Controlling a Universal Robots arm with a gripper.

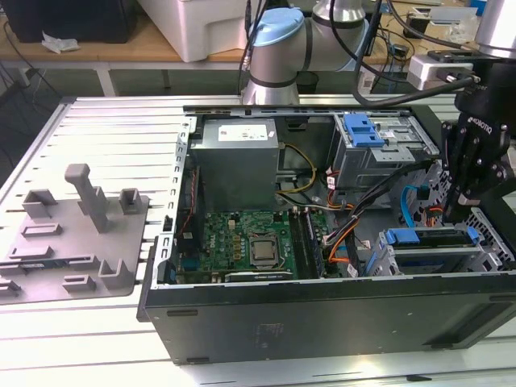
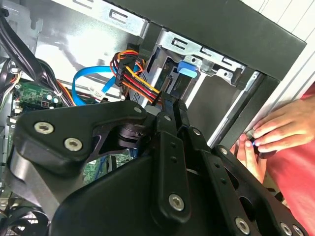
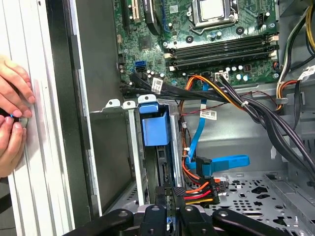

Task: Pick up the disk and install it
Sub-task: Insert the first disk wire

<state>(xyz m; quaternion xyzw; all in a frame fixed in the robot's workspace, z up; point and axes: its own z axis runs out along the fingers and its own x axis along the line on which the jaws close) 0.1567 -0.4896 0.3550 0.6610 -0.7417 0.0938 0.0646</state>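
End effector (image 3: 170, 194) closed, tips at disk (image 3: 153, 129), seated in drive bay (image 3: 132, 147)

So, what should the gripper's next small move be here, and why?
Probably a short, gentle press further in: the gripper is at the end of the disk, which already lies in the drive cage, though full seating can't be judged.
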